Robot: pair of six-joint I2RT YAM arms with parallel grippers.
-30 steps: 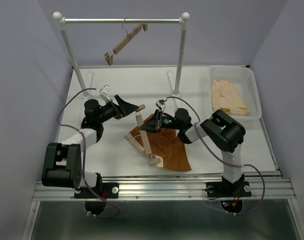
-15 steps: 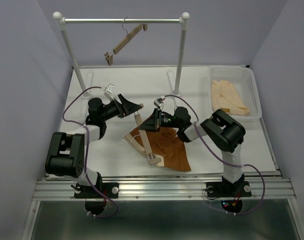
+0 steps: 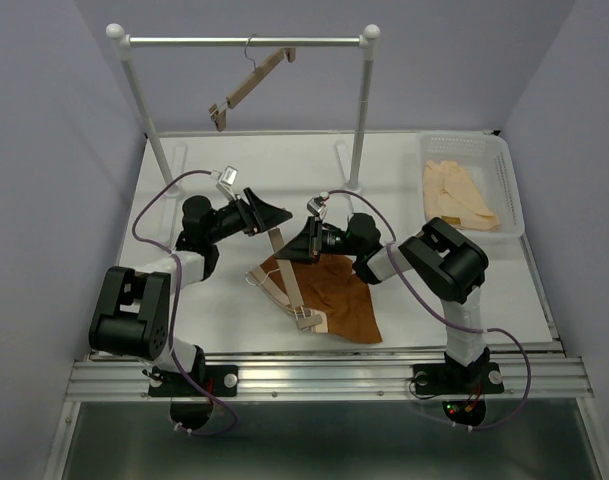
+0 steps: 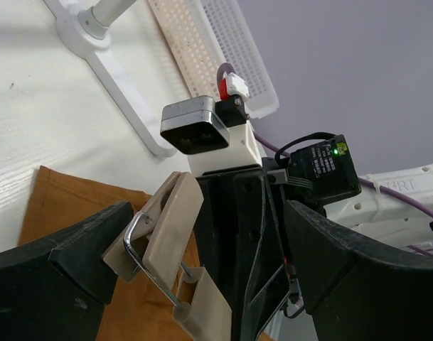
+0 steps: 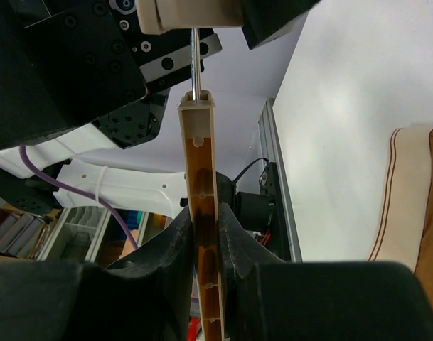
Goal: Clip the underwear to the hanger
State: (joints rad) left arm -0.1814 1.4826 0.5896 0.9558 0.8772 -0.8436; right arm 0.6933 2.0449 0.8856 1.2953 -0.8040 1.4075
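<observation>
Hanger is being pinched by the right gripper. Left gripper is gaping around its clip, above the underwear.

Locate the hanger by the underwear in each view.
Top external: the hanger is mid-table, lying across the underwear.
Left wrist: its clip end, lower centre.
Right wrist: centre, seen edge-on.
Shared landmark: the underwear, brown cloth in all three.
</observation>
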